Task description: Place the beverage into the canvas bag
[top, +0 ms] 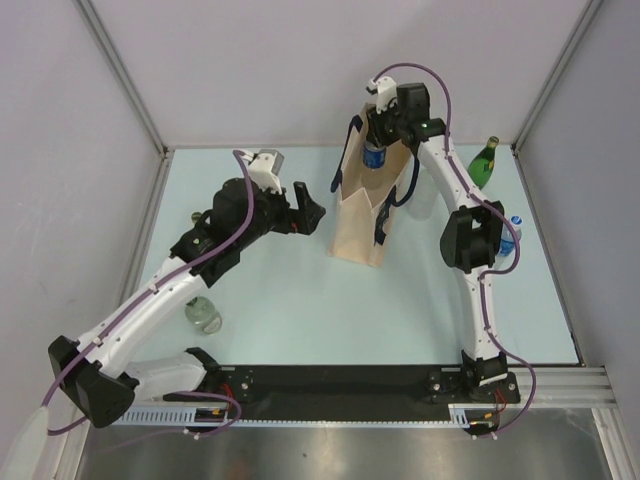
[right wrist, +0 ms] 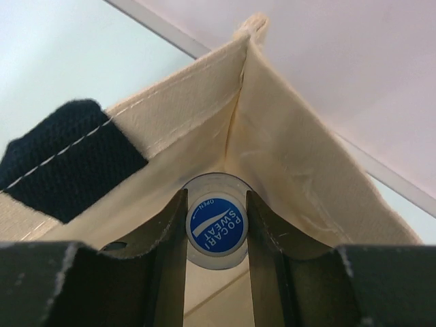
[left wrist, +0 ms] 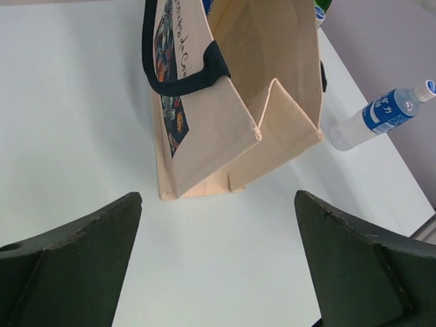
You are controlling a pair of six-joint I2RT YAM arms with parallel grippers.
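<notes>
your right gripper (right wrist: 216, 199) is clamped on the neck of the pocari sweat bottle (right wrist: 216, 230). the bottle hangs upright, long axis vertical, inside the far corner of the canvas bag (right wrist: 286, 157) mouth. judged path: straight down. the bag walls crowd both fingers. the left gripper (left wrist: 218, 196) gapes wide, empty, just beside the bag. a green bottle (top: 484, 160) and a water bottle (left wrist: 381, 116) sit near the right edge of the table (top: 280, 290), apart from the bag.

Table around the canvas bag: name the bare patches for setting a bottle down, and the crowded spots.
Widest bare table: near side, between the canvas bag and the black base rail. Also bare: far-left corner behind the left arm. Crowded right of the bag: right arm, green bottle, blue-labelled bottle.
</notes>
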